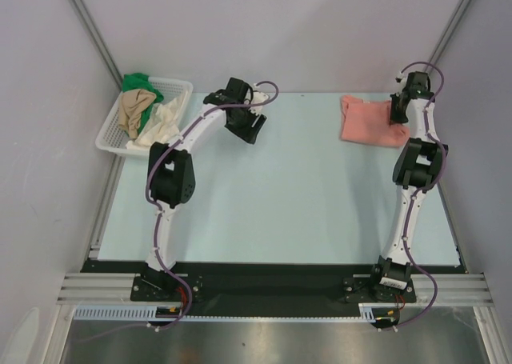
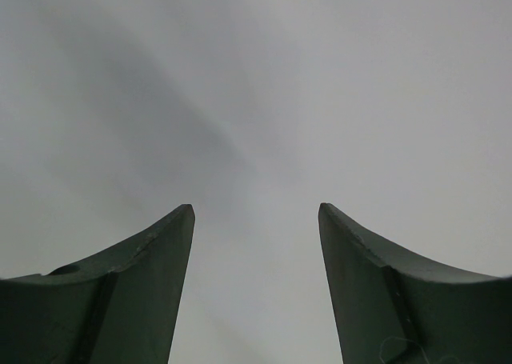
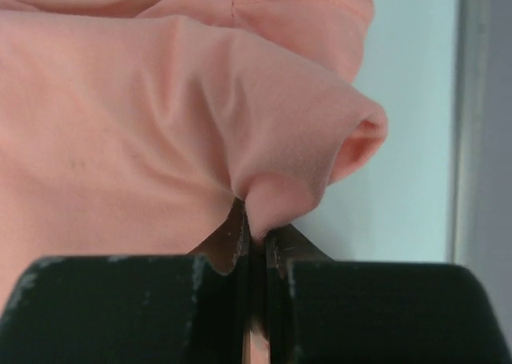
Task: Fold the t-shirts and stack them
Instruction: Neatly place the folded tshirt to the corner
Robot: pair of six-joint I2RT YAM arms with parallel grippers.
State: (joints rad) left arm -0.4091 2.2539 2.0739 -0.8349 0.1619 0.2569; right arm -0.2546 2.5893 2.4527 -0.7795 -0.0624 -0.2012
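Table (image 1: 280, 204); white lattice basket (image 1: 108, 138), far left, holding green t-shirt (image 1: 138, 82), tan t-shirt (image 1: 134, 108), cream t-shirt (image 1: 166, 120), seen overhead only; salmon-pink t-shirt (image 1: 368, 122), far right, fold pinched in clamped right gripper (image 3: 254, 232), per wrist view; left gripper (image 2: 256, 212) spread apart, empty.

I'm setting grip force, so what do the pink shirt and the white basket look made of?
The salmon-pink t-shirt looks like soft matte knit cloth, probably cotton jersey: it puckers into folds where the right claw pinches it, and a stitched hem shows. The white basket looks like rigid moulded plastic, judging by its even lattice walls.
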